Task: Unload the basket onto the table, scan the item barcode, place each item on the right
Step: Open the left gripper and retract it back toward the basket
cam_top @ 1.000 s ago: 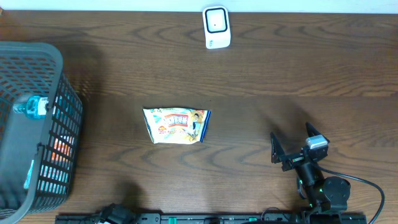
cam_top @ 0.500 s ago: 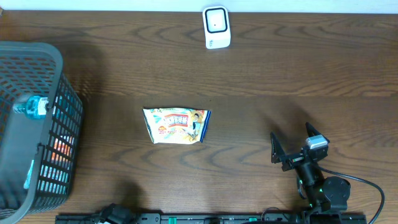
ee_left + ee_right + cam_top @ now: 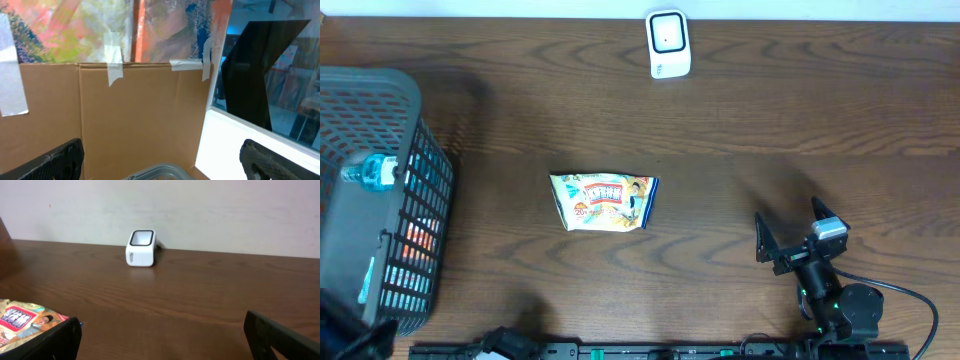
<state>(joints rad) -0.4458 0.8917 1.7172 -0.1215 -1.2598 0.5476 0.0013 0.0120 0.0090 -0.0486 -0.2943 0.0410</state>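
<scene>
In the middle of the table (image 3: 820, 120) the snack bag (image 3: 605, 201) lies flat, printed side up, nowhere near either arm. The white scanner (image 3: 668, 44) sits by the far edge. The right gripper (image 3: 788, 215) is down at the near right, jaws spread wide, nothing in them. The left gripper (image 3: 160, 162) is spread wide too, also empty, and its camera just faces cardboard (image 3: 125, 110). The basket (image 3: 380, 90) at far left has a bottle (image 3: 375, 170) in it.
</scene>
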